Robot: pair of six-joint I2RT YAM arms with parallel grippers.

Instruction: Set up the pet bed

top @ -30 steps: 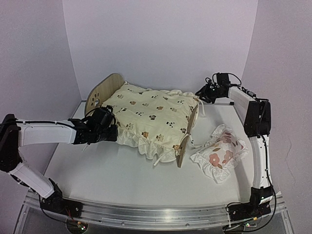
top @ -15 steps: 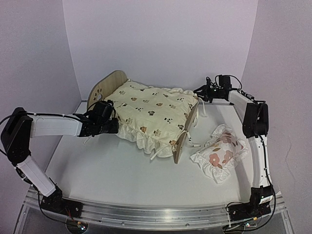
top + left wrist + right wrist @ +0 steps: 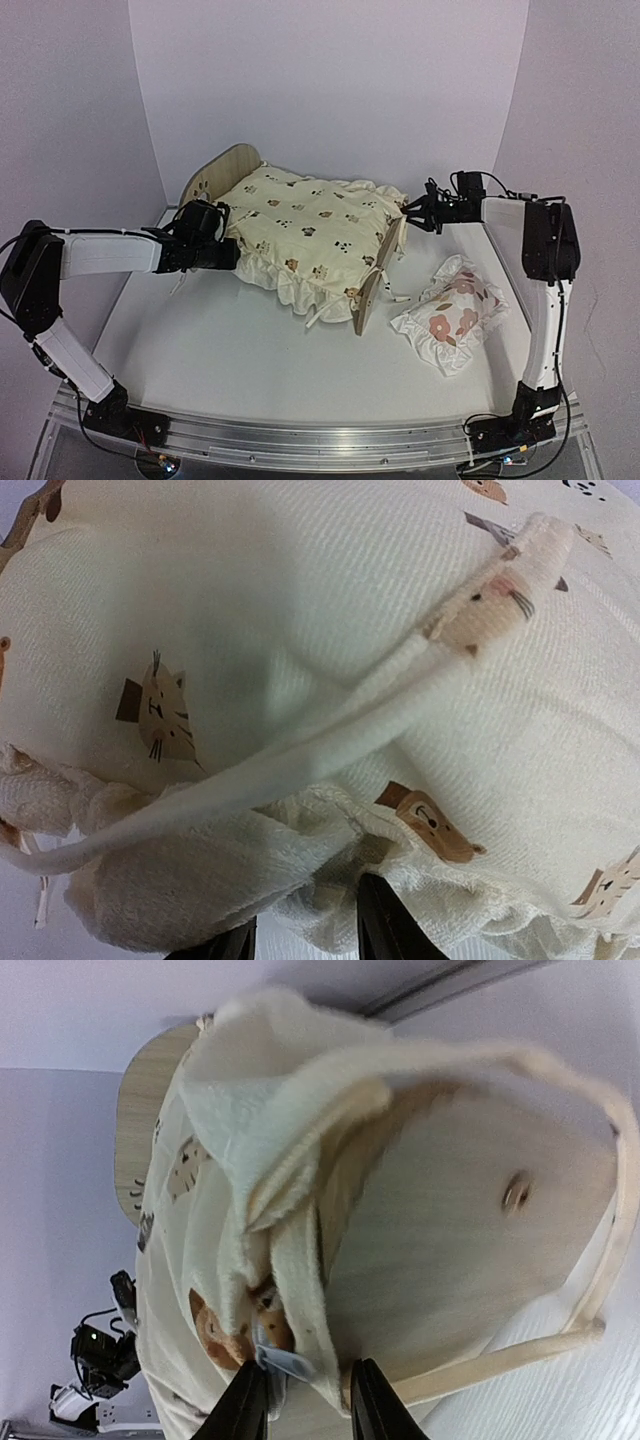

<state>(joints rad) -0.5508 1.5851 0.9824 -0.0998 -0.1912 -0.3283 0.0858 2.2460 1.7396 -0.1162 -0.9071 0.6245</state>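
Note:
The pet bed, of light wood, stands at mid-table with its rounded headboard [image 3: 213, 176] at the far left and its low footboard [image 3: 373, 291] at the near right. The cream animal-print cushion [image 3: 310, 222] lies draped over it, its ruffle hanging over the near side. My left gripper [image 3: 232, 255] is part open at the ruffled edge near the headboard; in the left wrist view the cloth [image 3: 310, 880] is bunched between the fingers [image 3: 385, 925]. My right gripper [image 3: 408, 213] is part open at the cushion's corner [image 3: 295, 1290] beside the footboard [image 3: 460, 1250].
A small white ruffled pillow [image 3: 450, 312] with red-brown flowers lies on the table right of the footboard. A tie string [image 3: 300, 750] crosses the cushion close to the left wrist camera. White walls enclose the back and both sides.
The left gripper drew back toward the headboard with the ruffle. The right gripper moved at the same height by the cushion corner at the footboard. The cushion still lies in about the same place on the bed.

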